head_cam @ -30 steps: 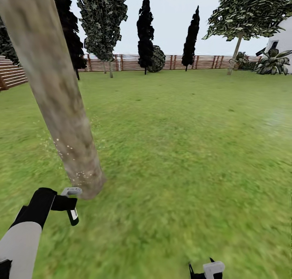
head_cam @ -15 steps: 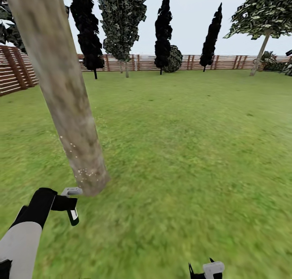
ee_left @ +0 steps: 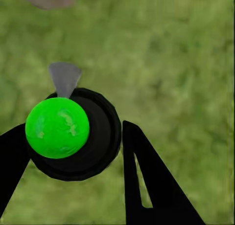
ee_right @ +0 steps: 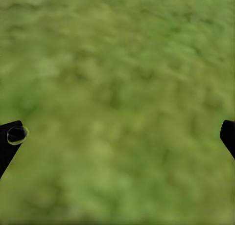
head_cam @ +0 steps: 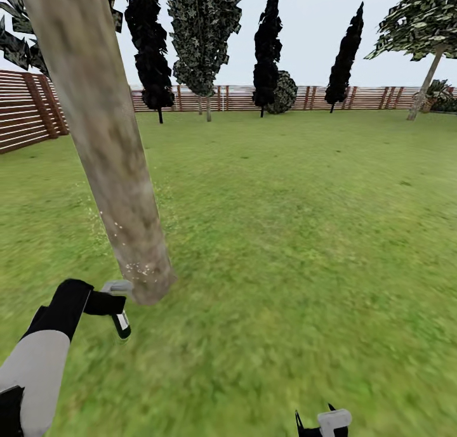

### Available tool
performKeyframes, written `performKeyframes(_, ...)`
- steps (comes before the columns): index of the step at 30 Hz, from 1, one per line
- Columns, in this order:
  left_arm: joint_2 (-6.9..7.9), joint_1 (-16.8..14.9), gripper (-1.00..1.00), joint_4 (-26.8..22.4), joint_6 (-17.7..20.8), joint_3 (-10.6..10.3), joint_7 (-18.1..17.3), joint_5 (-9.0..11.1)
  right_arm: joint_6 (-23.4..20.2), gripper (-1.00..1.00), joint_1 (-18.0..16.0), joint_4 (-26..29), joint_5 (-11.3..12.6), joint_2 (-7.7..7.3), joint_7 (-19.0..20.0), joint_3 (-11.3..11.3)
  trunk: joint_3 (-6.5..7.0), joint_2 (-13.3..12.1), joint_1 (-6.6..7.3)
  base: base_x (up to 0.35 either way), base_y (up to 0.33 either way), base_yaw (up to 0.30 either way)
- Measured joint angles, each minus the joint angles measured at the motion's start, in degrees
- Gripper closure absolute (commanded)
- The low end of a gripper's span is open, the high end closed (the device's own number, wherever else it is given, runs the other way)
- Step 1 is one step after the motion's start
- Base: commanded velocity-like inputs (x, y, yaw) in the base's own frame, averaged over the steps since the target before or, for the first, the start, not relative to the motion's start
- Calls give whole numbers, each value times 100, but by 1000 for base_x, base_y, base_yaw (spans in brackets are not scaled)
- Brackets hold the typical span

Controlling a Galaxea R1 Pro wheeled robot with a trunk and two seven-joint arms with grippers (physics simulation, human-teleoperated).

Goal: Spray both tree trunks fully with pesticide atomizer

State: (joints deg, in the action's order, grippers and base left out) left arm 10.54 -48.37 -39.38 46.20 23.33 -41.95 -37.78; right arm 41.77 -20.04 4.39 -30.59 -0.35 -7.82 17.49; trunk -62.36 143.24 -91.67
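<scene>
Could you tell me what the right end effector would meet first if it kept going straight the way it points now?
Probably the grass: the right end effector is open, with nothing but lawn between its fingers, though how far off is unclear.

L arm reaches fwd toward the leaning tree trunk, grey-white forearm, black wrist. L end effector sits just beside the trunk's base, fingers closed round the pesticide atomizer. R end effector hangs low, well apart from the trunk, fingers spread wide, nothing between them.
</scene>
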Motion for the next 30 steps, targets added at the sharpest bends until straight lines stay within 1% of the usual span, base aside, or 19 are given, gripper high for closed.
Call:
performKeyframes(2,0,-42,100,-46,210,-332,-110,-49,-1,-100,0,0,0,0,6,0,-1,0,0,-24,0,0)
performKeyframes(4,-2,-27,100,-78,303,-738,-137,-55,-2,-100,0,0,0,0,8,0,-1,0,0,-251,0,0)
performKeyframes(6,-5,-56,100,-86,419,-857,-143,-70,-2,-100,0,0,0,0,9,0,-1,0,0,-326,26,0)
performKeyframes(8,18,-73,100,-90,465,-872,-143,-85,-2,-100,0,-4,0,-2,9,0,-1,0,0,-303,68,0)
performKeyframes(12,11,-70,100,-138,470,-907,-127,-88,-2,-100,0,-3,0,0,9,0,-1,0,0,-47,11,0)
performKeyframes(14,9,-32,100,-410,471,-1246,-115,-173,-2,-100,0,-3,0,-1,9,0,-1,0,0,-3,1,0)
performKeyframes(15,1,-27,100,-548,490,-1457,-116,-292,-2,-100,0,-4,0,0,9,0,-1,0,0,0,0,0)
performKeyframes(16,-4,-52,100,-601,633,-1529,-118,-352,-2,-100,0,-6,0,0,9,0,-1,0,0,0,0,0)
performKeyframes(17,3,-63,100,-642,905,-1561,-130,-373,-2,-100,0,-8,0,0,9,0,-1,0,0,0,0,0)
performKeyframes(18,21,-66,100,-677,1007,-1567,-138,-360,-2,-100,0,-8,0,0,9,0,-1,0,0,0,0,0)
performKeyframes(19,18,-52,100,-780,1028,-1571,-123,-366,-2,-100,0,-9,0,0,9,0,-1,0,0,0,0,0)
performKeyframes(20,6,-37,100,-1069,1064,-1569,-133,-345,-2,-100,0,-9,0,0,9,0,0,0,0,0,0,0)
performKeyframes(21,-6,-57,100,-1226,1117,-1550,-146,-305,-2,-100,0,-9,0,0,9,0,-1,0,0,0,0,0)
performKeyframes(24,2,-210,100,-1293,1170,-1523,-233,-279,-2,-100,0,-9,0,0,9,0,-1,0,0,0,0,0)
performKeyframes(25,56,-390,100,-1266,1186,-1497,-583,-265,-2,-100,0,-9,0,0,9,0,0,0,0,0,0,0)
performKeyframes(26,120,-443,100,-1258,1189,-1497,-811,-304,-2,-100,0,-9,0,0,9,0,-1,0,0,0,0,0)
performKeyframes(27,244,-456,100,-1248,1170,-1493,-942,-362,-2,-100,0,-9,0,0,9,0,-1,0,0,0,0,0)
performKeyframes(28,358,-446,100,-1236,1164,-1491,-991,-380,-2,-100,0,-9,0,0,9,0,-1,0,0,0,0,0)
performKeyframes(30,587,-393,100,-1223,1161,-1497,-1090,-365,-3,-100,0,-9,0,0,9,0,-1,0,0,0,0,0)
